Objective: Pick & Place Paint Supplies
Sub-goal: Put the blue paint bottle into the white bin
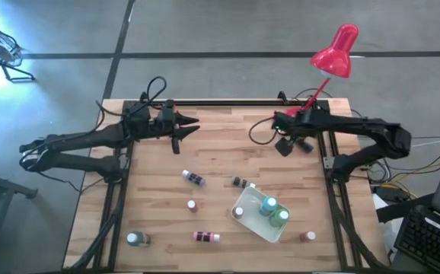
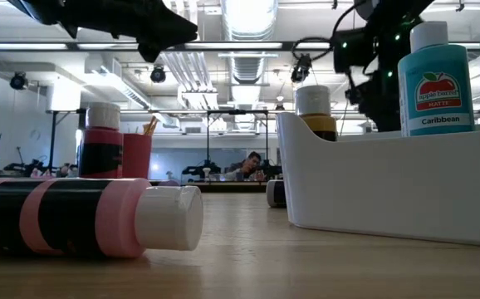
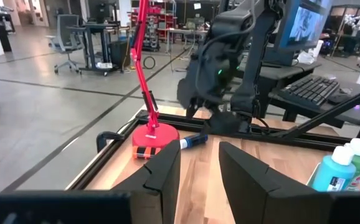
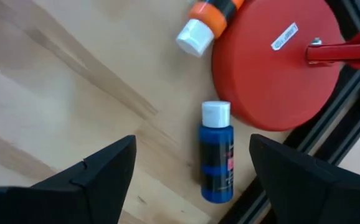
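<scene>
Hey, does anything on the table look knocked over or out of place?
Yes. Several bottles lie tipped on the wood, like the pink one and the blue one beside the lamp base. No spill shows.

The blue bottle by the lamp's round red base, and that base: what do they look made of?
The blue bottle looks like smooth plastic, with a ribbed white screw cap and a printed label. The lamp base has an even, matte red coat with a small sticker; painted metal or plastic, the look leaves open. The tabletop shows wood grain.
</scene>
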